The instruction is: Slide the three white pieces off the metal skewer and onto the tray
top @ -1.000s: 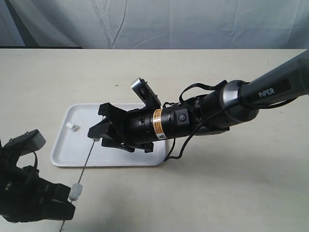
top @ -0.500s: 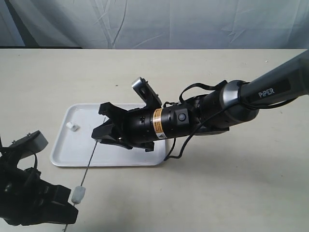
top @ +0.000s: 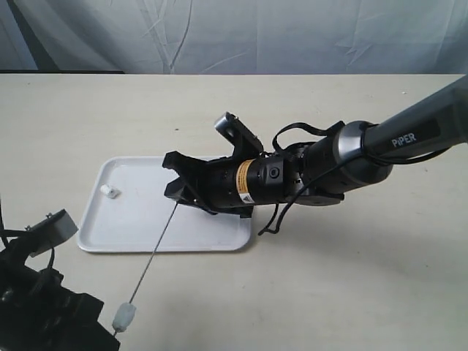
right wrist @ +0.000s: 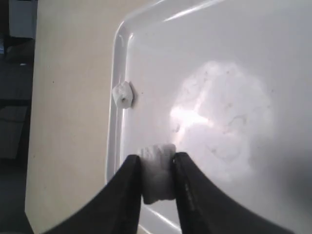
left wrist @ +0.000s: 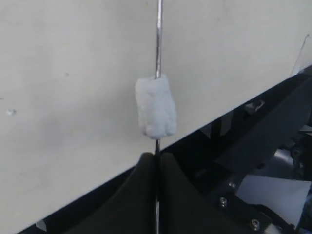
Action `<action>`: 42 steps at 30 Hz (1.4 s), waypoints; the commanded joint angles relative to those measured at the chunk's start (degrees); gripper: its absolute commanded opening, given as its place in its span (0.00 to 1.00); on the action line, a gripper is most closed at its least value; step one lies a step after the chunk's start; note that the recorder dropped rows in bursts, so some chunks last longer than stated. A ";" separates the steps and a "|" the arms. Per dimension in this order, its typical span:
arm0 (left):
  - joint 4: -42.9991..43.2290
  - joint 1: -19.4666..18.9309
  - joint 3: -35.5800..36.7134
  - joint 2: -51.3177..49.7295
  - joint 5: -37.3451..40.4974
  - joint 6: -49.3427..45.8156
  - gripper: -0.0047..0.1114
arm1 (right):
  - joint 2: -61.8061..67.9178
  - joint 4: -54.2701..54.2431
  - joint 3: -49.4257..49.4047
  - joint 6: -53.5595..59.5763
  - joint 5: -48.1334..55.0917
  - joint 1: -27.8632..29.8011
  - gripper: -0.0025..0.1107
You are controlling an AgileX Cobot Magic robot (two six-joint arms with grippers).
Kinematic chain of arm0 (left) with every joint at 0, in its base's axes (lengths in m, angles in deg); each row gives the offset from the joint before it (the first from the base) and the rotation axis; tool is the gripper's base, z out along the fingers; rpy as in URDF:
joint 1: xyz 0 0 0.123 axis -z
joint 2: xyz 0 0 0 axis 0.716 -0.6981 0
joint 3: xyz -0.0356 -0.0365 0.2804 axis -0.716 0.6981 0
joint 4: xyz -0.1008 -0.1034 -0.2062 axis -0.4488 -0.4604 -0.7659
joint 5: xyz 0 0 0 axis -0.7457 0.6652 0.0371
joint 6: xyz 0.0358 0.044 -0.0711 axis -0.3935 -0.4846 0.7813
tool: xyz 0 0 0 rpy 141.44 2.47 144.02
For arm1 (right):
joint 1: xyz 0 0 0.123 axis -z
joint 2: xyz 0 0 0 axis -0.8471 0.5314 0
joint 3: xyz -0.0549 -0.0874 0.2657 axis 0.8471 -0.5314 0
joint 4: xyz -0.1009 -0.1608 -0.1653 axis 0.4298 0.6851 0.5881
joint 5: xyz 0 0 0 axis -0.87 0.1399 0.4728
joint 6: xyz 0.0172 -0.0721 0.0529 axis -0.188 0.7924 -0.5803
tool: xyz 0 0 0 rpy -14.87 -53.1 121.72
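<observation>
Beige surface (top: 351, 292), grey curtain (top: 219, 36); over the tray (top: 110, 234), right end effector (right wrist: 157, 163) pinches a piece (right wrist: 157, 178), left end effector (left wrist: 157, 158) grips the skewer (left wrist: 158, 39).

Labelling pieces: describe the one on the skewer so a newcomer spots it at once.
From the tray, a skewer slants down to the left gripper. The piece is threaded on it beside that gripper, off the tray. Only this one has the rod through it.

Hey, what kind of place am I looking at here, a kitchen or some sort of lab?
Probably a robotics lab bench, not a kitchen: a wrinkled cloth backdrop hangs behind a plain beige table, and an arm marked PiPER works over a white tray.
</observation>
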 commanded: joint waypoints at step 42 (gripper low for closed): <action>21.97 0.04 -28.08 -15.71 4.43 23.81 0.04 | -0.11 14.19 0.31 -17.33 -20.38 -1.23 0.46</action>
